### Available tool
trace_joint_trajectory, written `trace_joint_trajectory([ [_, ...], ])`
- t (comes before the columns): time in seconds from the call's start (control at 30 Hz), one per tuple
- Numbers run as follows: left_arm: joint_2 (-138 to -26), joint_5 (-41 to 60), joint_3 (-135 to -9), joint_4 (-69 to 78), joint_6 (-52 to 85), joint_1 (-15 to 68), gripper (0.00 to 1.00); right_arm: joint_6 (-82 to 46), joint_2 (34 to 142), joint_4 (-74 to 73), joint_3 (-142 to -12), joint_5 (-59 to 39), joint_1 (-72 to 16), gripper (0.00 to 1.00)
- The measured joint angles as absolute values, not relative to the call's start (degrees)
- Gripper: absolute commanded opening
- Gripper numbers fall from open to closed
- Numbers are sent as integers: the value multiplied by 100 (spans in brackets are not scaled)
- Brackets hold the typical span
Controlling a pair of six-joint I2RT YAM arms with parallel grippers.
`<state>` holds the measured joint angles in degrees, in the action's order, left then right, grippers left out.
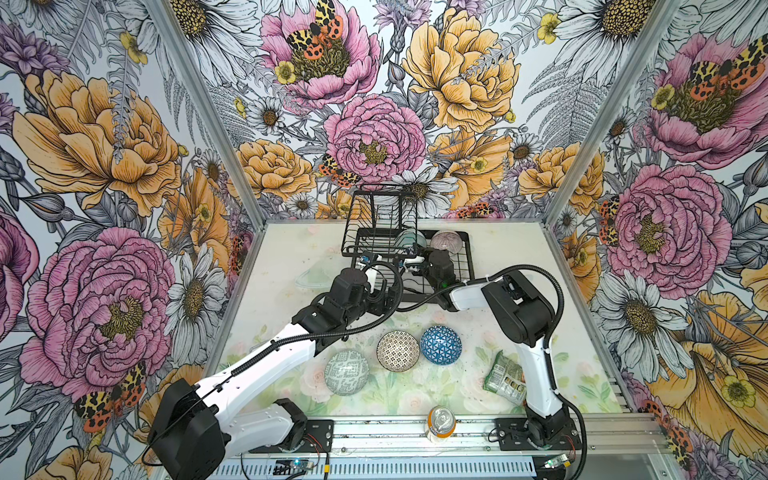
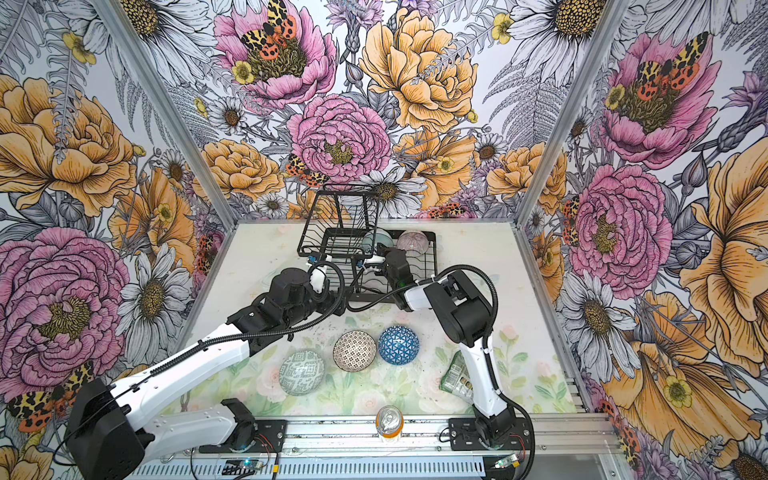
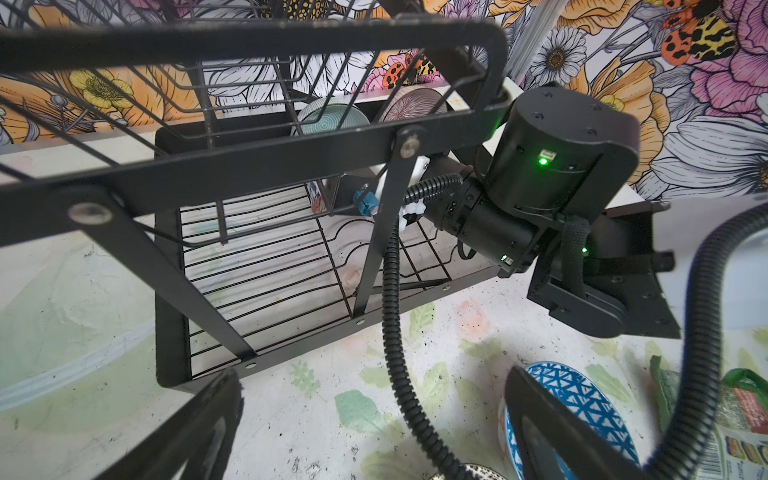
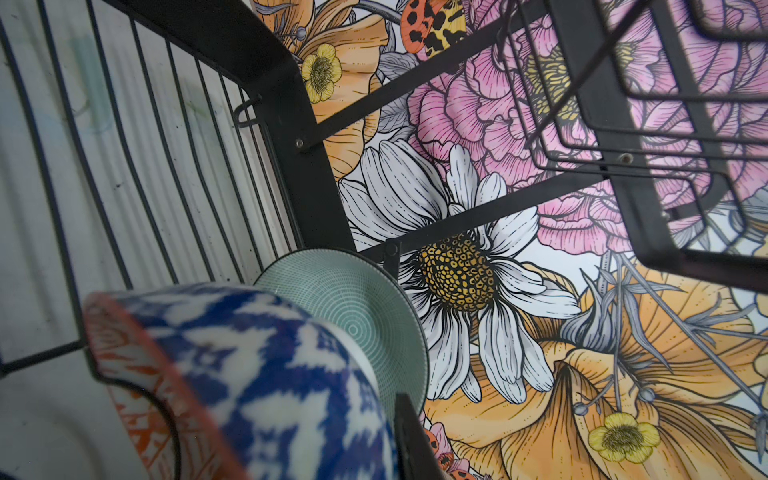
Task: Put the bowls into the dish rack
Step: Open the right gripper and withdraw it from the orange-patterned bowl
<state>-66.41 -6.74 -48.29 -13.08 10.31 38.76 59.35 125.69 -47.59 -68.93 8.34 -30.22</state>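
The black wire dish rack (image 1: pixel 468 266) (image 2: pixel 433 257) stands at the back of the table. A pale teal bowl (image 1: pixel 409 240) (image 4: pixel 353 316) and a pink-striped bowl (image 1: pixel 446 241) (image 3: pixel 411 106) stand on edge in its lower tier. My right gripper (image 1: pixel 410 261) (image 4: pixel 386 449) reaches into that tier, shut on the wall of an orange-and-blue patterned bowl (image 4: pixel 257 374) right beside the teal one. My left gripper (image 1: pixel 384 297) (image 3: pixel 374 376) hangs open and empty over the table before the rack. The maze bowl (image 1: pixel 346 372), lattice bowl (image 1: pixel 397 350) and blue-triangle bowl (image 1: pixel 441 345) sit on the table.
A green snack packet (image 1: pixel 505 376) lies by the right arm's base. A drink can (image 1: pixel 441 422) stands at the front rail. The rack's raised upper basket (image 1: pixel 378 216) overhangs the left part of the lower tier. The right arm's cable (image 3: pixel 395 332) dangles between the left gripper's fingers.
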Motion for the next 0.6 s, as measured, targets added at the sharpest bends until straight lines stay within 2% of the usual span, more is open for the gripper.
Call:
trace_joint_trajectory([
  [0.27, -6641, -674, -4829, -1308, 1028, 3876, 99, 5929, 12569, -4742, -6893, 860, -3033, 19],
  [0.5, -6641, -674, -4829, -1308, 1028, 3876, 99, 5867, 12562, -4613, -6829, 908, -3046, 35],
  [0.6, -6641, -674, -4829, -1308, 1028, 3876, 99, 5833, 12534, -4563, -6764, 943, -3048, 48],
])
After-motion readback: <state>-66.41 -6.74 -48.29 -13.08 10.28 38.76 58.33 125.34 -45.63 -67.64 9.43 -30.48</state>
